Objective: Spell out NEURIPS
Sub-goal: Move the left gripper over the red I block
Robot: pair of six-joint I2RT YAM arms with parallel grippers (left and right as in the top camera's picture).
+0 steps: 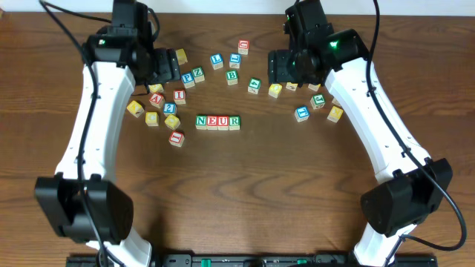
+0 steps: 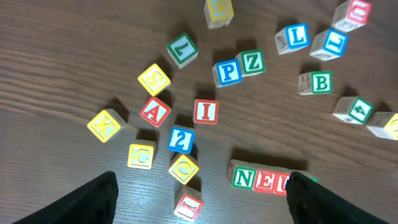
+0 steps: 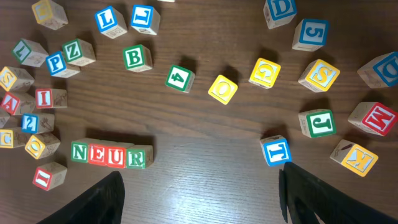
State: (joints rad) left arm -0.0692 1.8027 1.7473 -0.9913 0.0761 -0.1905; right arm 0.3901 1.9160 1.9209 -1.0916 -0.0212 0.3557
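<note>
Wooden blocks reading NEUR (image 1: 217, 122) lie at the middle of the tabletop (image 1: 252, 185), the left pincer (image 2: 202, 179) and right pincer (image 3: 200, 171) both gape empty, and grabbing the red I (image 2: 205, 111) to the left risks dragging the blue 2 (image 2: 181, 139) just beside it.

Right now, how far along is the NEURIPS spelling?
Done: the NEUR row sits mid-table, its cubes touching. In hand: nothing; the left hand and right hand are both open and empty. Left: I, P and S; a red I, blue P and yellow S lie loose in the left cluster.
</note>
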